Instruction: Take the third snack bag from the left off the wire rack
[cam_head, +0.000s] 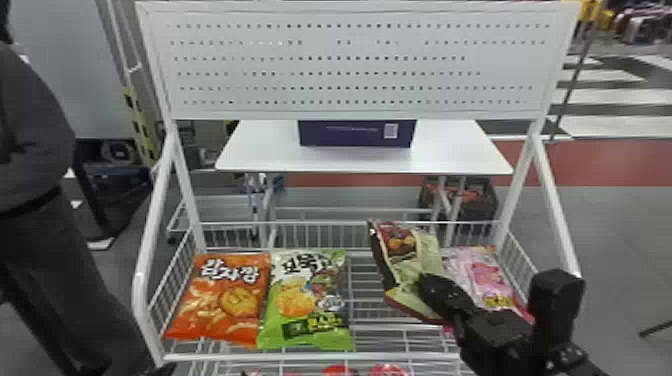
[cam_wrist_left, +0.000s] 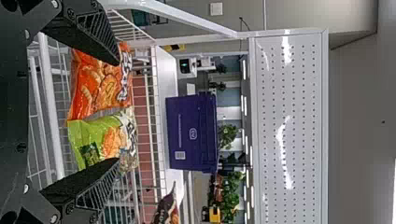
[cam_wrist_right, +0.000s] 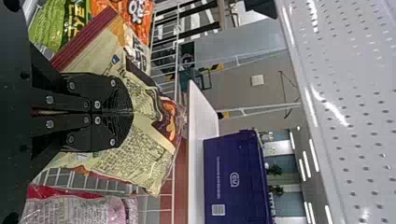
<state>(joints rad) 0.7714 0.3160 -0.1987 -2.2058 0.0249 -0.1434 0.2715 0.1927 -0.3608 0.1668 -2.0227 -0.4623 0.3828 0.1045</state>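
Head view: the right gripper (cam_head: 434, 292) is pinching the third bag (cam_head: 405, 260) near its lower edge, holding it tilted over the rack (cam_head: 300, 356), beside the pink bag (cam_head: 477, 275).

Left wrist view: the left gripper (cam_wrist_left: 114, 112) is hanging with fingers spread, facing the orange bag (cam_wrist_left: 95, 84).

Right wrist view: this is making the grip plainer, with both fingers (cam_wrist_right: 109, 95) clenching the film. The bag is probably light, soft and slippery, so its sealed edge seems the safest hold.

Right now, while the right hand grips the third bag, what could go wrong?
The right hand pinches the brown-green snack bag only near one edge, so it may slip out. The bag's raised top stands close to the wire rack's back rail and might catch. The pink bag lies beside and could be dragged along.
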